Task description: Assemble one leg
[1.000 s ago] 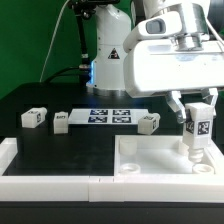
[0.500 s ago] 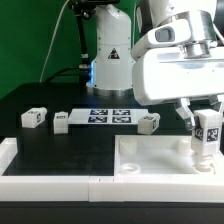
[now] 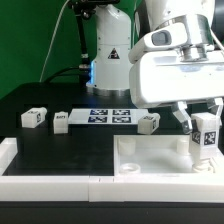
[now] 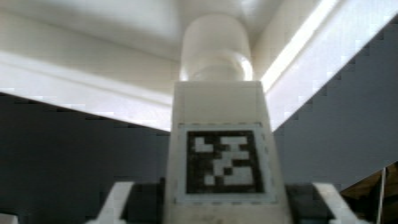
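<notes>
My gripper [image 3: 205,127] is shut on a white leg [image 3: 207,136] and holds it upright, slightly tilted, over the near right corner of the large white panel [image 3: 150,160]. The leg's tag faces the camera and its lower end reaches the panel's rim. In the wrist view the leg [image 4: 222,120] fills the middle with its tag toward the camera. It sits between my gripper's [image 4: 226,208] two fingers. The white panel [image 4: 89,60] lies beyond it.
Three more white legs lie on the black table: one [image 3: 33,117] and another [image 3: 61,121] at the exterior view's left, a third [image 3: 150,123] behind the panel. The marker board [image 3: 110,116] lies between them. A white raised border [image 3: 40,165] runs along the front.
My gripper and the held leg have moved toward the exterior view's right and slightly down, and the leg has tilted a little. The other legs have not moved.
</notes>
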`<state>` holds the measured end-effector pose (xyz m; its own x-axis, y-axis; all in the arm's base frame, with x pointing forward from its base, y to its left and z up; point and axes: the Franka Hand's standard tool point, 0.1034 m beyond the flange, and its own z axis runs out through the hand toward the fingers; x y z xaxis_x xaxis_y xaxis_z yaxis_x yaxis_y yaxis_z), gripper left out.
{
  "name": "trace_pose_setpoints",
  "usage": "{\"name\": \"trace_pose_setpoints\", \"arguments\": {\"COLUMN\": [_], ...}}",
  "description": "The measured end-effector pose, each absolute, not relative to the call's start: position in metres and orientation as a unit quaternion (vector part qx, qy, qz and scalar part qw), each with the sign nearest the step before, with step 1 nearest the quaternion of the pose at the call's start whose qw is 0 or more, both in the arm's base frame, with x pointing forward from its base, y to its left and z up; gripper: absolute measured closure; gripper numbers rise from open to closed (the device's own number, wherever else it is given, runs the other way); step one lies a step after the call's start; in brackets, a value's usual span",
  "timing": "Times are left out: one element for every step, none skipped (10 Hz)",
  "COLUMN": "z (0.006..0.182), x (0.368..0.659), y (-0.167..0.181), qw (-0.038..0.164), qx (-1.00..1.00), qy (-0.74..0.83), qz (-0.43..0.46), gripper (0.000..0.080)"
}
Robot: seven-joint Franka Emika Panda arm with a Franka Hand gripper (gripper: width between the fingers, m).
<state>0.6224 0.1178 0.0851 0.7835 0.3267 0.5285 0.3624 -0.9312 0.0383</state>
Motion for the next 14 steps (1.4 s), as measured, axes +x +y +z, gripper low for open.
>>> {"name": "trace_pose_setpoints", "arguments": {"z": [0.083,0.083,0.081,0.077,0.073,0.073,0.074,0.074,0.074,0.074,0.074,0.074,0.074,0.074], "x": [0.624,0.624,0.624,0.622,0.622,0.623,0.622,0.622,0.622,0.622,0.622,0.622,0.622,0.622], "y": [0.119,0.119,0.118,0.117,0.116,0.114,0.114,0.114,0.114,0.114,0.114,0.114,0.114,0.114], "qw": [0.033,0.034,0.034,0.034,0.033,0.033,0.032,0.032,0.032,0.032,0.032,0.032,0.032,0.032], "qx": [-0.944,-0.944,-0.944,-0.945,-0.945,-0.945,-0.944,-0.944,-0.944,-0.944,-0.944,-0.944,-0.944,-0.944], "qy": [-0.183,-0.182,-0.182,-0.182,-0.181,-0.179,-0.178,-0.178,-0.178,-0.178,-0.178,-0.178,-0.178,-0.178], "qz": [-0.274,-0.273,-0.272,-0.269,-0.269,-0.273,-0.277,-0.277,-0.277,-0.277,-0.277,-0.277,-0.277,-0.277], "gripper": [0.0508,0.0508,0.0508,0.0508,0.0508,0.0508,0.0508,0.0508,0.0480,0.0304,0.0304,0.0184,0.0160,0.0160]}}
